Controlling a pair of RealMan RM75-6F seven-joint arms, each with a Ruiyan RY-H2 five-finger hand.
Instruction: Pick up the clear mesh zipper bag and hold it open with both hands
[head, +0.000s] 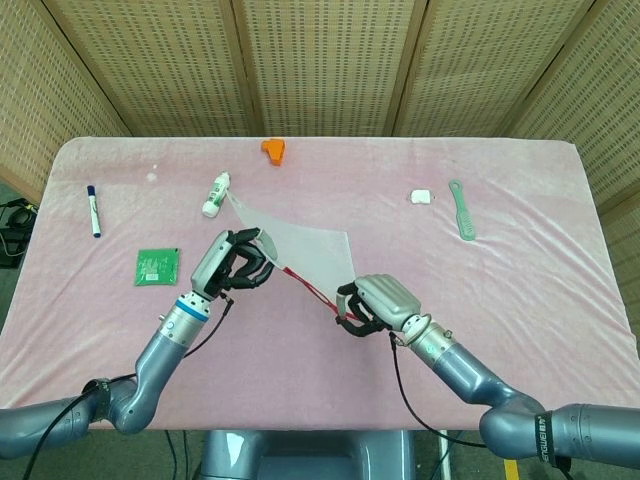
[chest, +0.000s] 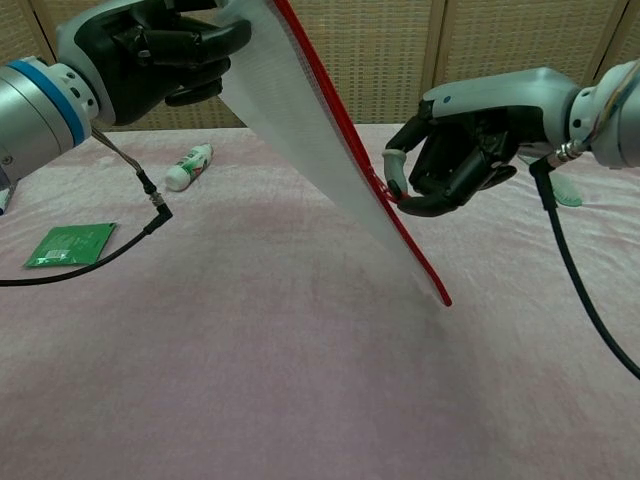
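The clear mesh zipper bag (head: 295, 243) with a red zipper edge (chest: 372, 172) is lifted off the pink table and stretched at a slant between both hands. My left hand (head: 235, 263) grips its upper end, high at the left of the chest view (chest: 150, 45). My right hand (head: 378, 303) pinches the red zipper pull lower down, to the right (chest: 455, 160). The bag's free lower corner (chest: 443, 298) hangs just above the cloth. Whether the mouth is parted cannot be seen.
A white bottle (head: 216, 193), an orange piece (head: 272, 148), a marker (head: 93, 210) and a green packet lie to the left and back. A small white item (head: 420, 197) and a green comb (head: 462, 210) lie at the right.
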